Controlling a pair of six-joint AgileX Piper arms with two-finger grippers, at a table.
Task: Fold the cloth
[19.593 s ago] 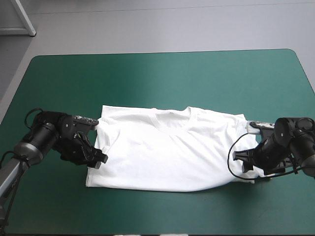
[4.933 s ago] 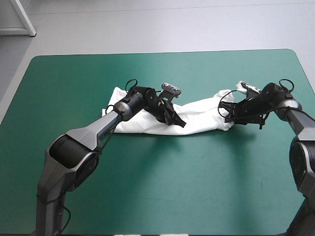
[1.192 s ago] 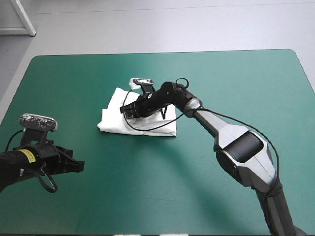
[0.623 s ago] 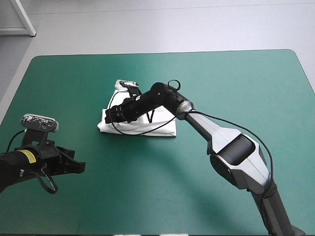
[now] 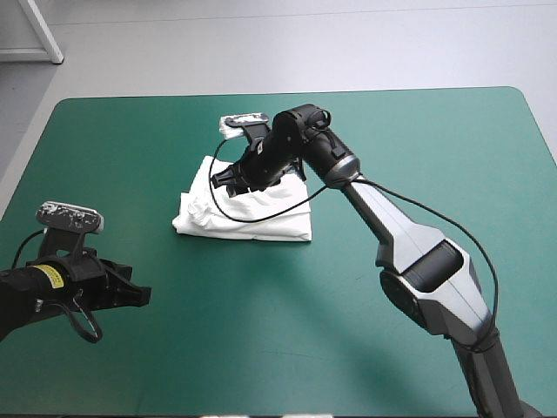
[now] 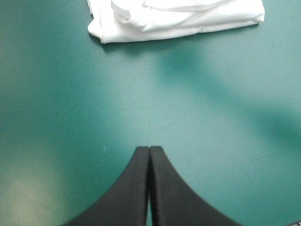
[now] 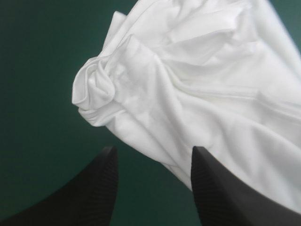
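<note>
The white T-shirt [image 5: 261, 218] lies as a folded bundle left of the table's middle, with a crumpled fold at its left end [image 7: 94, 92]. My right gripper [image 5: 224, 179] hovers over the bundle's far left part, raised off it. Its black fingers stand open [image 7: 155, 149], with the cloth [image 7: 197, 80] lying below and ahead of them, not pinched. My left gripper [image 5: 132, 294] is raised near the table's near left. It is shut [image 6: 149, 151] with nothing in it and points at the T-shirt [image 6: 178, 19] some way ahead.
The teal-green cover [image 5: 418, 148] surrounds the bundle on all sides. The right arm [image 5: 392, 218] reaches across the table from the near right edge to the bundle.
The right gripper, shut on the T-shirt earlier, carried it to the bundle's left end. It has since opened, let go, and risen back toward the far side. The left arm rose.
</note>
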